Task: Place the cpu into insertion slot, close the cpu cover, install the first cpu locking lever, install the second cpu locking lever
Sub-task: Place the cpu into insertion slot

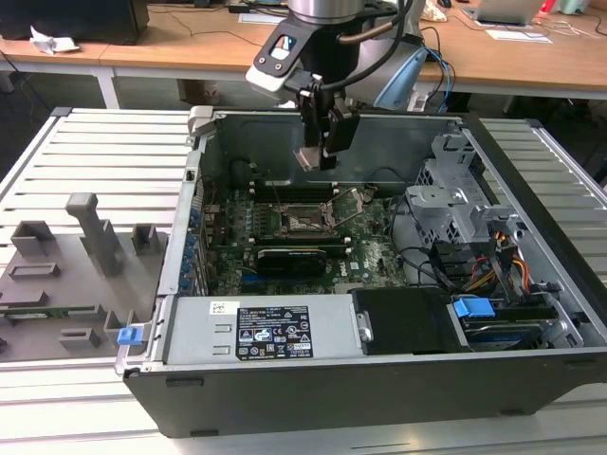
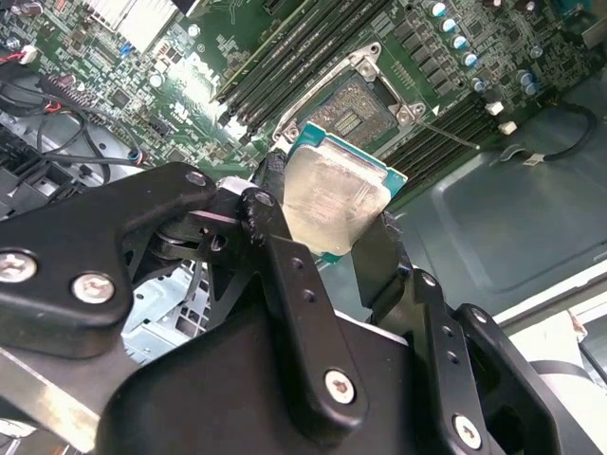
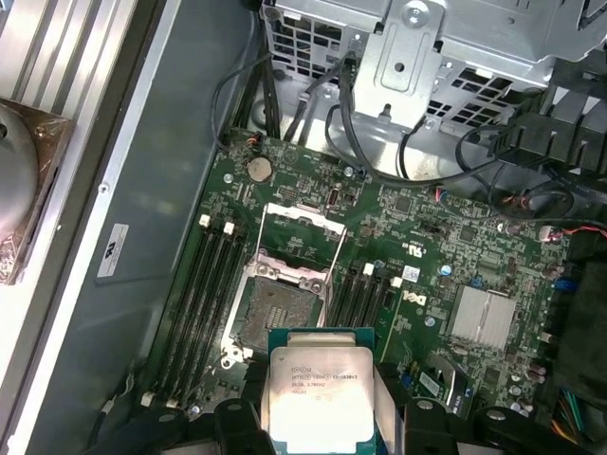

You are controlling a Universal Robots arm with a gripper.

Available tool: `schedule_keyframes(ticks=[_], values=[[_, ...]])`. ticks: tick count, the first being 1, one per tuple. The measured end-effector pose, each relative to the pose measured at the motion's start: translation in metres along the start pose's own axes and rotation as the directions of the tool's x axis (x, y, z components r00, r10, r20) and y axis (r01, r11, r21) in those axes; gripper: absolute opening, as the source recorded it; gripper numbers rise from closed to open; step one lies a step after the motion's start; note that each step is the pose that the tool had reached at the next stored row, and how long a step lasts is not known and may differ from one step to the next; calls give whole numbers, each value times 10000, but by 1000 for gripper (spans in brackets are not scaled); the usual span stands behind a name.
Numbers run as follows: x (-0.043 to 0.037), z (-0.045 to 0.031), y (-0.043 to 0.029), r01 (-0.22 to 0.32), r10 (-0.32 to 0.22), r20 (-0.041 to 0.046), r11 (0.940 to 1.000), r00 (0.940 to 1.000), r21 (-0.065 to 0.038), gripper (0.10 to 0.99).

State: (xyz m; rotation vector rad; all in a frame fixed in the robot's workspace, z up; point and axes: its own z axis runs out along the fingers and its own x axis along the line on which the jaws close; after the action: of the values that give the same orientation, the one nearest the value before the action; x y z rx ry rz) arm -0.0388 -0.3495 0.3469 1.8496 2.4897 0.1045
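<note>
Right — the gripper (image 2: 327, 220) is clamped on the cpu (image 2: 337, 190) by two opposite edges, hanging over the far half of the case (image 1: 285, 384), well above the board (image 3: 432, 237). One cpu edge is cut off behind the fingers (image 3: 237, 427); in the exterior view I can barely make it out. Metal top up, edges not square to the bare slot (image 3: 280, 313) — cover (image 3: 289, 270) lifted.

Lines of dark print stood on the metal top of the cpu (image 3: 318, 393) in the first wrist view. A black-and-white label (image 1: 273, 332) sat mid-top on the power supply (image 1: 190, 334), and a white sticker (image 3: 111, 250) on the case wall (image 3: 142, 180); both were too fine to read.
</note>
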Motion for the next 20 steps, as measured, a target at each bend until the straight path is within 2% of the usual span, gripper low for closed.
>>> schedule_keyframes(ticks=[20], values=[[0, 30, -2, 0, 0, 0, 10000, 10000, 0, 529]])
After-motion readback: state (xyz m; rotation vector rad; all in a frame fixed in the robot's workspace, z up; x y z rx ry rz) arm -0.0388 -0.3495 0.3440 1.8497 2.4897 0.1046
